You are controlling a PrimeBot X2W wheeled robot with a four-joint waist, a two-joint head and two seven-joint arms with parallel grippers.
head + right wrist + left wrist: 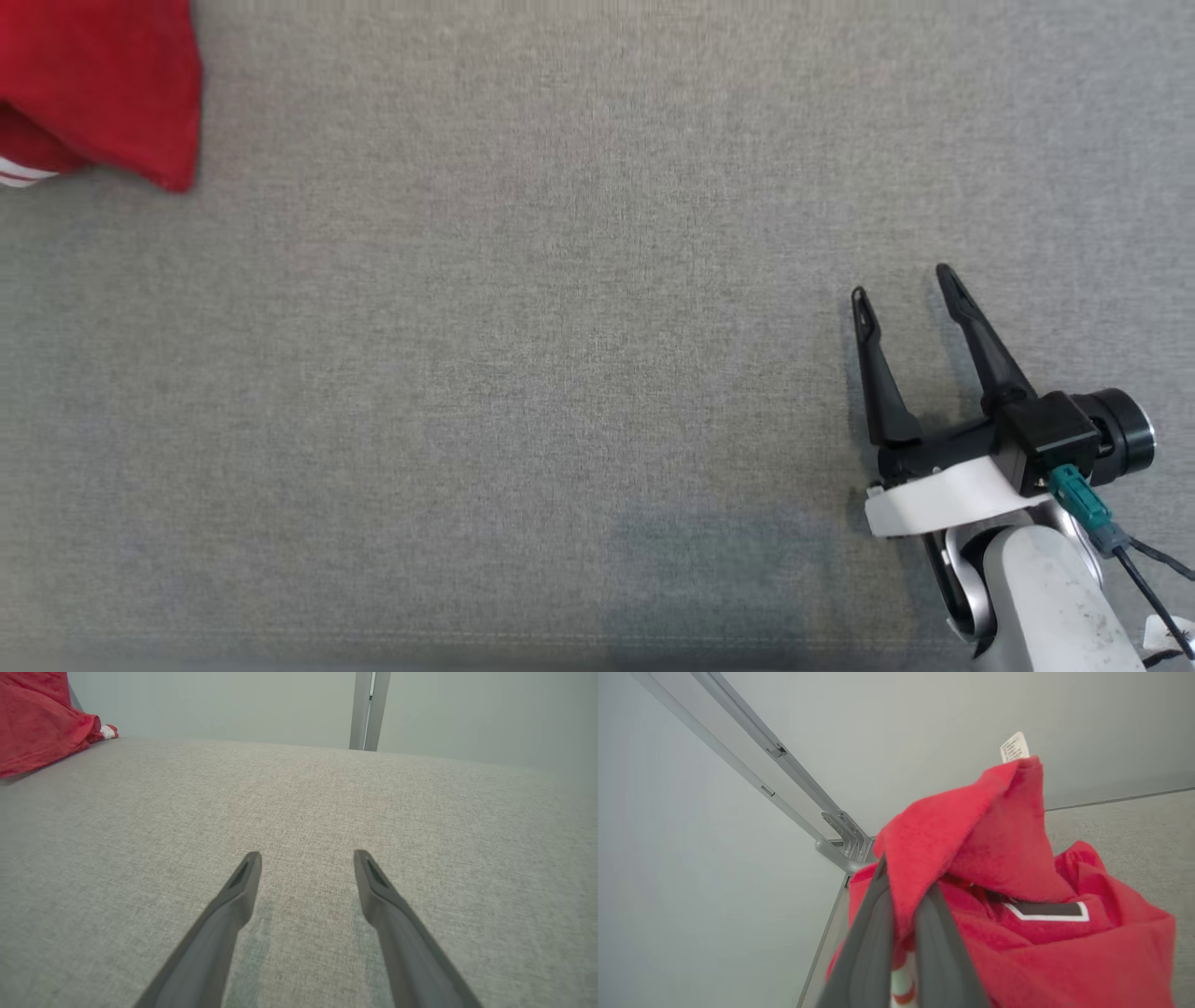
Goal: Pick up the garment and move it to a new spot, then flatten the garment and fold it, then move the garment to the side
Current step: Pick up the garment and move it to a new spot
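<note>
The garment (103,89) is red with white stripes and lies bunched at the far left corner of the grey table (560,373). In the left wrist view my left gripper (903,891) is shut on a raised fold of the garment (971,858), red cloth pinched between its two fingers; a white label (1014,746) sticks up at the top. My right gripper (904,285) hovers open at the lower right, well away from the cloth. Its spread fingers (243,882) have only table between them, and the garment (37,723) shows at the upper left of the right wrist view.
Grey fabric covers the whole table surface. A pale wall and a grey metal frame post (366,709) stand behind the table's far edge. A metal frame bracket (840,844) sits at the table corner beside the garment.
</note>
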